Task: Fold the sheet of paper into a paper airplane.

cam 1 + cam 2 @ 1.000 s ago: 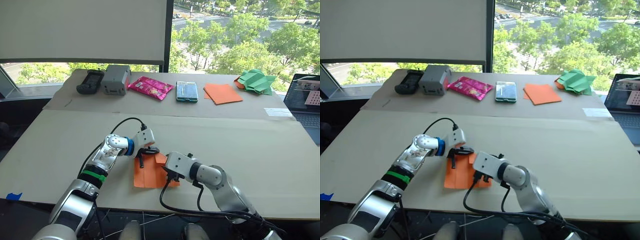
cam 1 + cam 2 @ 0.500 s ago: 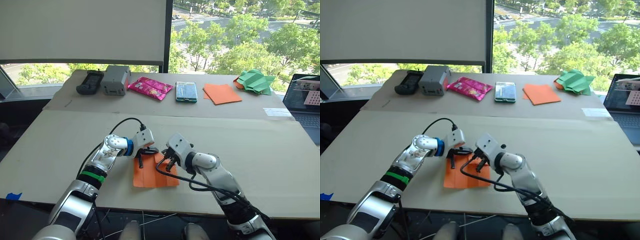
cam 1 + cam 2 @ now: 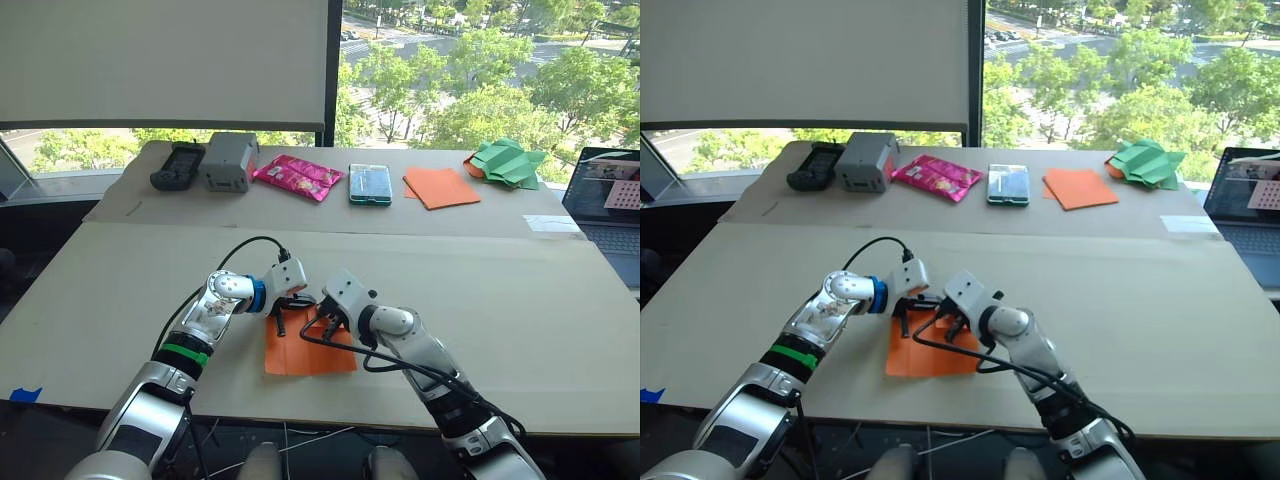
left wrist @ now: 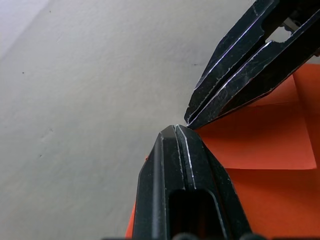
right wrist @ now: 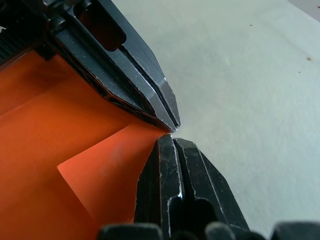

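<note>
The sheet of paper (image 3: 308, 347) now has the right gripper (image 5: 167, 145) swung up to its far corner — both clenched tips meet the left gripper (image 4: 175, 132), ready to pinch the fold.

A black device (image 3: 180, 164), grey box (image 3: 229, 161), pink packet (image 3: 300, 176), phone (image 3: 370, 184), smooth orange sheet (image 3: 441, 187), green paper shape (image 3: 510, 162) and laptop (image 3: 607, 205) line the far table (image 3: 560, 300).

We see that the right gripper (image 3: 322, 322) has moved up and to the left in the head views, from the lower right part of the sheet of paper (image 3: 308, 352) to its top edge. Its shut tip now meets the tip of the left gripper (image 3: 288, 304), also shut. The folded corner flap seems to lie flatter now.
</note>
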You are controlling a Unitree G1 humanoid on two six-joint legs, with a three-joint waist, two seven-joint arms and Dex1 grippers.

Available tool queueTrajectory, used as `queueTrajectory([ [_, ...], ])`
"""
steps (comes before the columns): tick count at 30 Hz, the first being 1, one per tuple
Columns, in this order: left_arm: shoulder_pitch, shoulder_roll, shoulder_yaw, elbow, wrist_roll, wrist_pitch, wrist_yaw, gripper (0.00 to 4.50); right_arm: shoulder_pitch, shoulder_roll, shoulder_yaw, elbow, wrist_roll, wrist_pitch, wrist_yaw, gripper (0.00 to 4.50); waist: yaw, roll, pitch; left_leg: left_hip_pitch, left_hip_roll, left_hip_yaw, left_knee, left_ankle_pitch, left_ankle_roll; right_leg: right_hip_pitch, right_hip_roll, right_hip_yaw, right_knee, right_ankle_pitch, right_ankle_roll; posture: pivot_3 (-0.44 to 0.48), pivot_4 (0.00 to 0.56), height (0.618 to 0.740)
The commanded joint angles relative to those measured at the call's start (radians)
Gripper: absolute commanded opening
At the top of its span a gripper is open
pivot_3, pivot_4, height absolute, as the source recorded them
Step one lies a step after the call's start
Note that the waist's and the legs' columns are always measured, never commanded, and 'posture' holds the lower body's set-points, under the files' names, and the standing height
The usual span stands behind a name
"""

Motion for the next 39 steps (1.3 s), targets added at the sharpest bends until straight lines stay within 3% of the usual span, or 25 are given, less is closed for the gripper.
queueTrajectory([
  [1, 0.023, 0.008, -0.019, 0.018, 0.033, 0.021, 0.000, 0.00, -0.002, 0.000, 0.040, 0.044, -0.018, 0.003, -0.005, 0.03, -0.001, 0.001, -0.002, 0.000, 0.000, 0.000, 0.000, 0.000, 0.000, 0.000, 0.000, 0.000, 0.000, 0.000, 0.000, 0.000, 0.150, 0.702],
  [11, 0.031, 0.011, -0.016, 0.018, 0.047, 0.018, 0.007, 0.00, 0.029, -0.045, 0.092, 0.051, -0.053, 0.069, 0.009, 0.03, -0.002, 0.005, -0.009, 0.001, 0.000, 0.000, 0.000, 0.000, -0.001, 0.000, 0.000, 0.000, 0.000, -0.001, -0.001, 0.000, 0.150, 0.702],
  [39, 0.046, 0.023, -0.027, 0.011, 0.058, 0.011, 0.003, 0.00, 0.165, -0.215, 0.181, -0.111, -0.133, 0.116, 0.007, 0.03, 0.005, -0.001, -0.021, 0.001, 0.000, 0.000, 0.000, -0.003, -0.005, 0.001, 0.000, 0.000, 0.000, -0.004, -0.001, 0.000, 0.150, 0.702],
])
